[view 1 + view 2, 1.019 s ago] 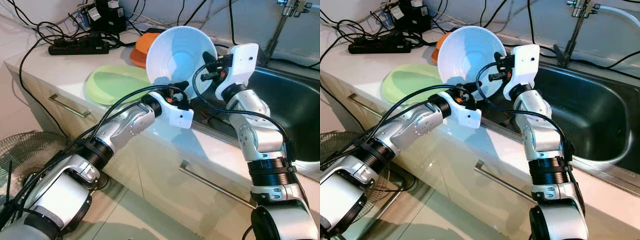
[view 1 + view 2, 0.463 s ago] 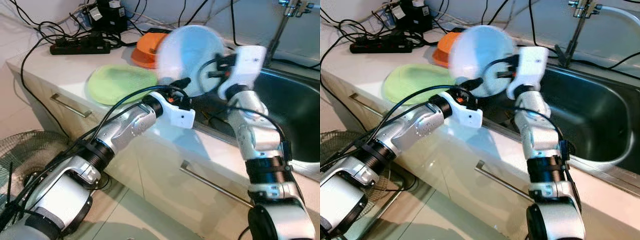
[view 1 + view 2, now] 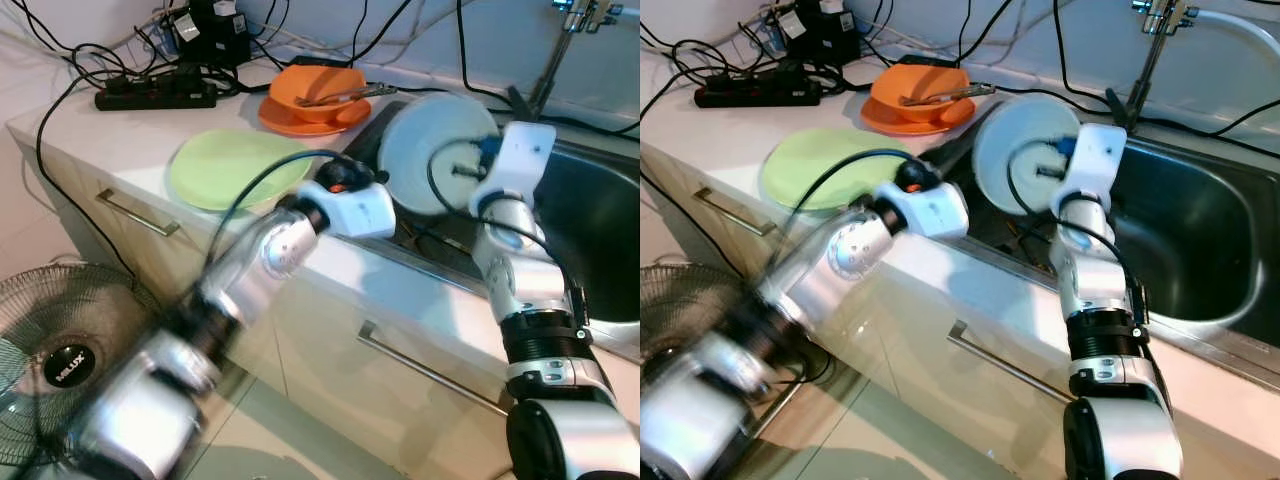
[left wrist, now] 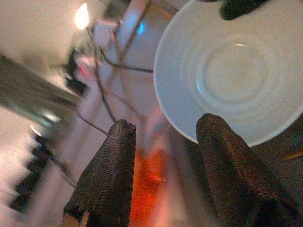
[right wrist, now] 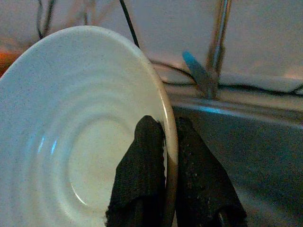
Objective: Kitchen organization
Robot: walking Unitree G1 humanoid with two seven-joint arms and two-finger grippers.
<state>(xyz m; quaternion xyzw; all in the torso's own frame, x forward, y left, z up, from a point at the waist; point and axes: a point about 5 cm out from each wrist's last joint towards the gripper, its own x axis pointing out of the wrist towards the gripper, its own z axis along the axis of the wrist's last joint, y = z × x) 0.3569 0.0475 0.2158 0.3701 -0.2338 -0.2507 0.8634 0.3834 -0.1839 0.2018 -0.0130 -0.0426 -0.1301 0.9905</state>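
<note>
A white bowl (image 3: pixel 410 140) hangs tilted on its edge above the sink's left end. My right gripper (image 5: pixel 169 131) is shut on the bowl's rim, one black finger inside the bowl (image 5: pixel 71 142) and one outside. My left gripper (image 4: pixel 165 125) is open and holds nothing; the bowl (image 4: pixel 236 71) lies just beyond its fingertips, apart from them. The left arm's white wrist housing (image 3: pixel 350 205) is at the counter's front edge, beside the sink, and the arm is blurred by motion.
A green plate (image 3: pixel 235 165) lies on the counter left of the sink (image 3: pixel 590 230). Behind it an orange bowl (image 3: pixel 315 90) with a utensil sits on an orange plate. A power strip (image 3: pixel 155 95) and cables lie at the back left. A faucet (image 3: pixel 565 40) stands behind the sink. A fan (image 3: pixel 60 350) is on the floor.
My right gripper has carried the bowl right and down, toward the sink. My left gripper has come off the bowl's lower rim, and that arm is now moving.
</note>
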